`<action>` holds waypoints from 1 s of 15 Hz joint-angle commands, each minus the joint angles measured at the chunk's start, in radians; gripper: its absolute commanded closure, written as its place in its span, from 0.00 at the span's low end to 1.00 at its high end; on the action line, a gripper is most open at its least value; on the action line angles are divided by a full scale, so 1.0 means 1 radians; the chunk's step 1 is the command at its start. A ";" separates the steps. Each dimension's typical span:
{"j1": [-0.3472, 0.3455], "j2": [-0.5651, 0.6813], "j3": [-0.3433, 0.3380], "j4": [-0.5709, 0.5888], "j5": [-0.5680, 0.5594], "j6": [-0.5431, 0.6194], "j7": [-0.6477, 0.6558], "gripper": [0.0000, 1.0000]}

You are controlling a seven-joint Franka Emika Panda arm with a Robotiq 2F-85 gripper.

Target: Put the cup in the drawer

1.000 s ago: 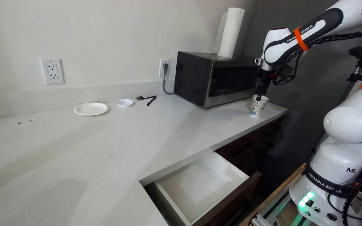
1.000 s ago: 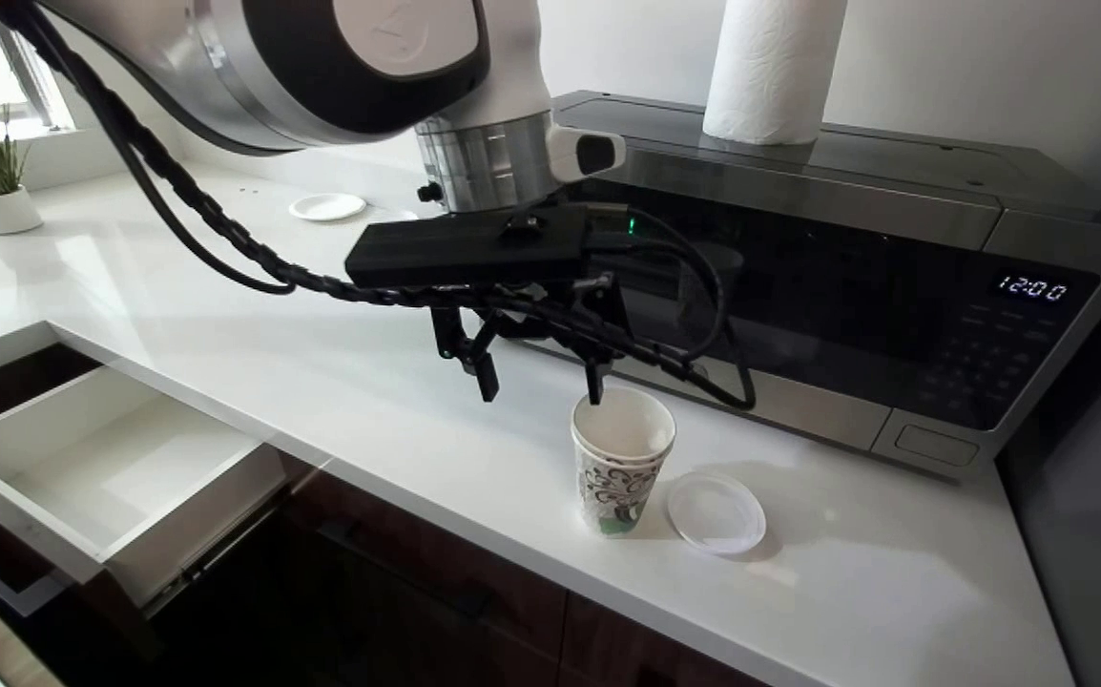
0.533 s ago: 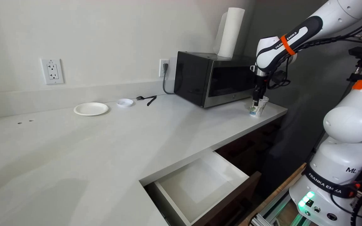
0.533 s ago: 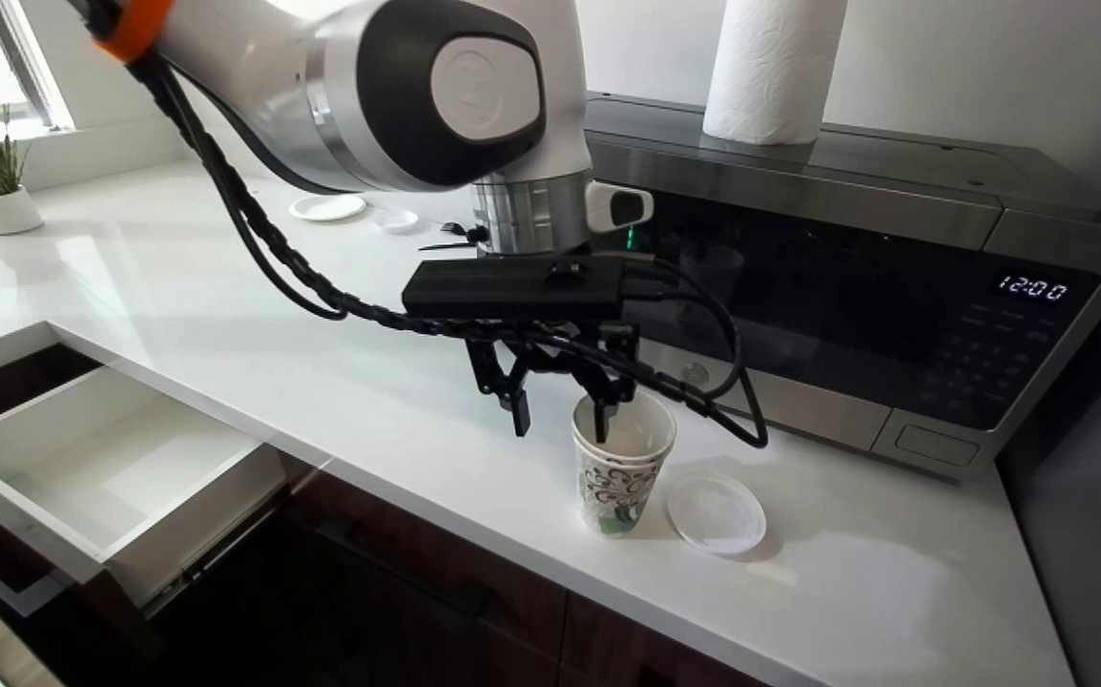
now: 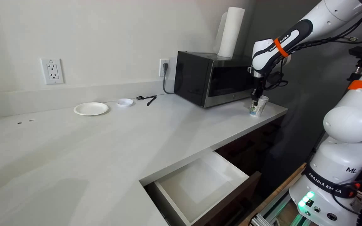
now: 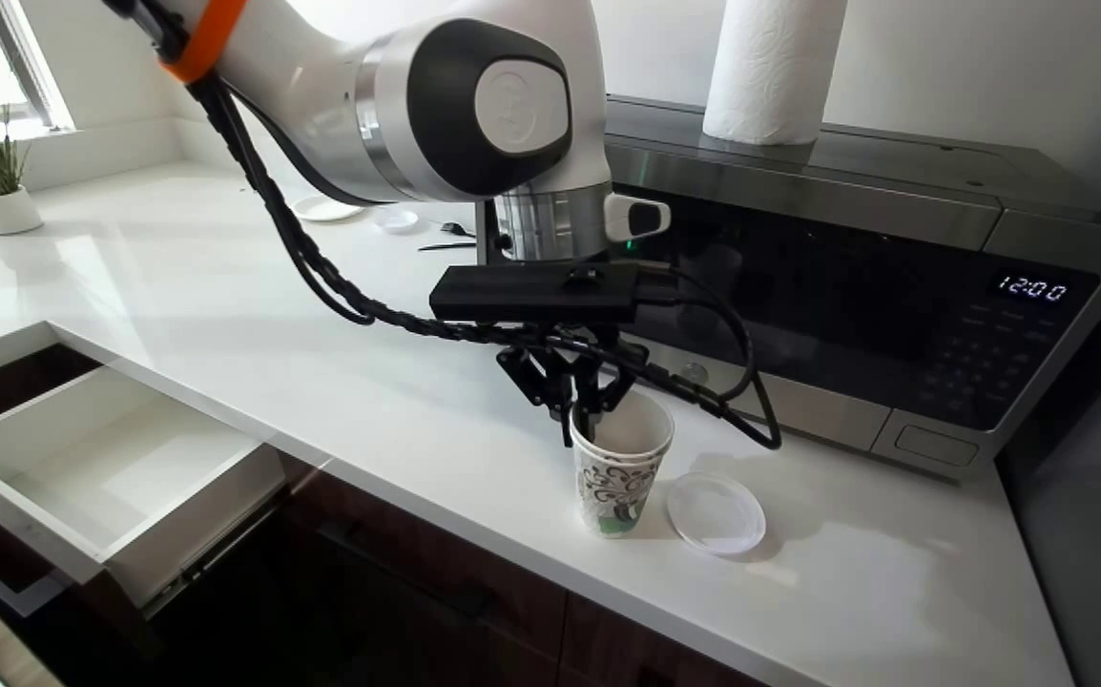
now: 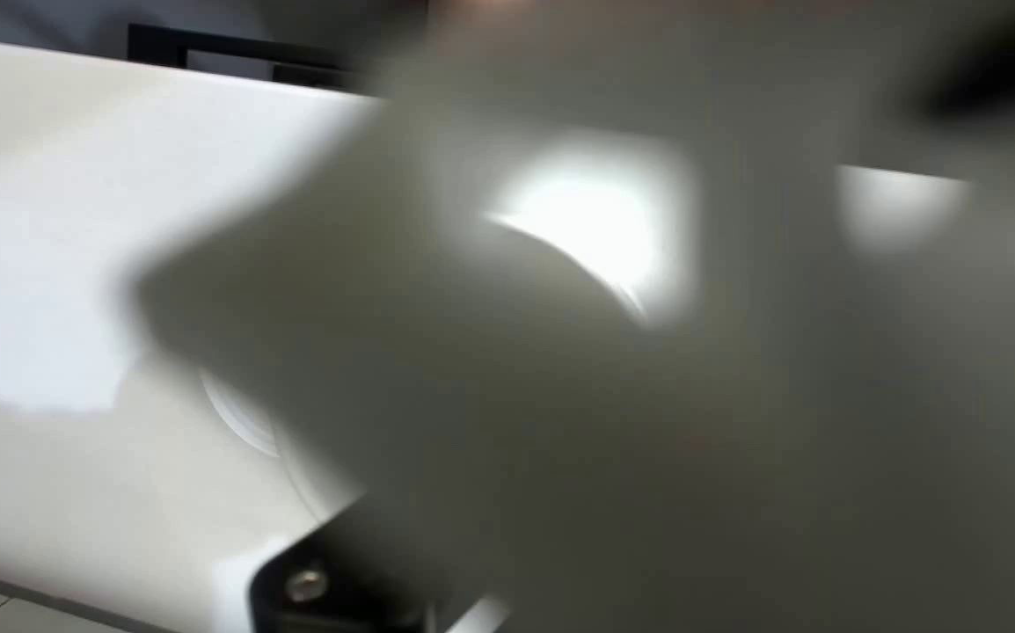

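Before the microwave [image 6: 846, 286]: the paper cup [image 6: 619, 482] stands upright on the counter [image 5: 130, 135], near the microwave's front face; its rim shows doubled, so two may be nested.

Gripper [image 6: 576, 434]: set narrow, one fingertip outside the wall and one within, so it seems to pinch the rim on the side away from the microwave's display; how firmly cannot be told, and the wrist view is mostly blur.

Arm [image 5: 294, 37]: bent over the counter from the microwave's front side, where its base stands; the forearm slopes down to a wrist close before the microwave's door, fingers pointing nearly straight down.

Drawer [image 5: 196, 182]: open, below counter level, well apart from the microwave, off the end opposite the display.

Step at the cup: judged to be the grasp, lift to follow.

Cup wall: thin paper by its look, likely to crease, so a light, even pinch suits it; a rise straight up frees the base before any travel away from the microwave.

Doubled rim: the first bit of lift should show whether one or two come along.

Lid-like disc [image 6: 716, 513]: pale, flat before the microwave, just beside the cup toward the display; a carry the opposite way avoids brushing it.

Drawer sides: best cleared with height to spare, the cup upright and lowered well inside before the fingers part.
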 commanded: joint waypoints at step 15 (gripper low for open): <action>0.326 -0.711 0.184 -0.341 0.170 -0.524 -0.340 0.99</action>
